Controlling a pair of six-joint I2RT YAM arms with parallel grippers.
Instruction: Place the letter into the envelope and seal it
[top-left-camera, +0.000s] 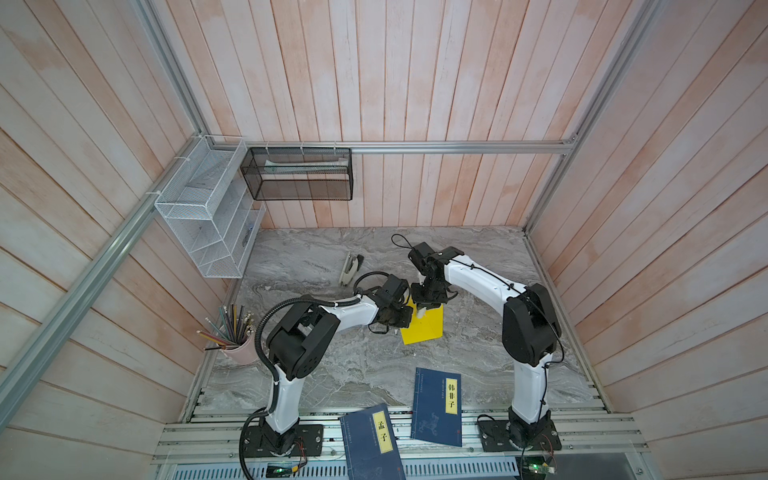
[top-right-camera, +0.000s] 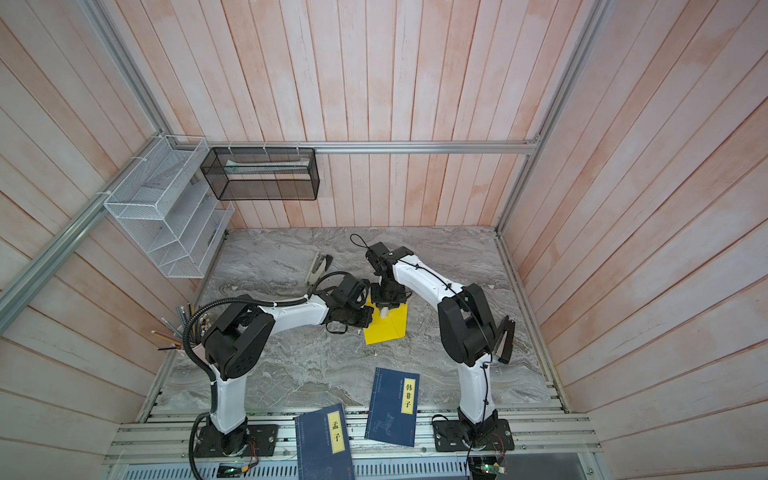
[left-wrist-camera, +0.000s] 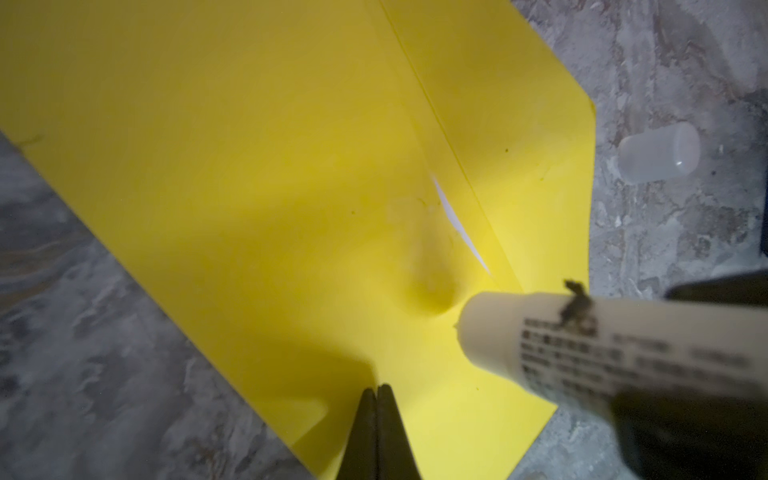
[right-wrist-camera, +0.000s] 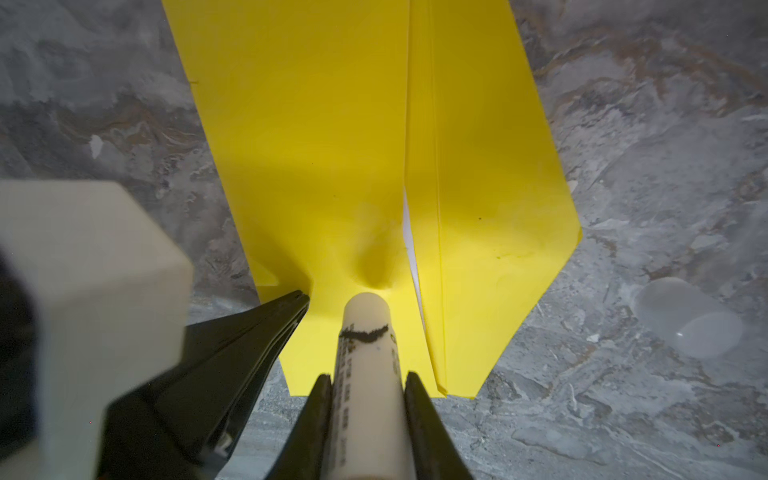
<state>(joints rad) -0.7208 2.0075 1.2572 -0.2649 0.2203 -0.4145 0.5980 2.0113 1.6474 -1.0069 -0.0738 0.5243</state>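
Though part-open, right claw (right-wrist-camera: 368, 376) grips glue (right-wrist-camera: 365, 332).

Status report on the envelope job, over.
Left claw shut, tips at envelope edge. Right claw shut on glue stick, tip denting envelope near mouth. Letter inside, white sliver showing; flap open. Clear cap loose beside flap.

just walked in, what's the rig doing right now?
The right gripper holds a glue stick, tip pressed into the yellow envelope beside the flap fold. The left gripper, shut, has its tips on the envelope's edge, apparently pinning it. A white sliver of the letter shows at the mouth; the flap is not yet closed.
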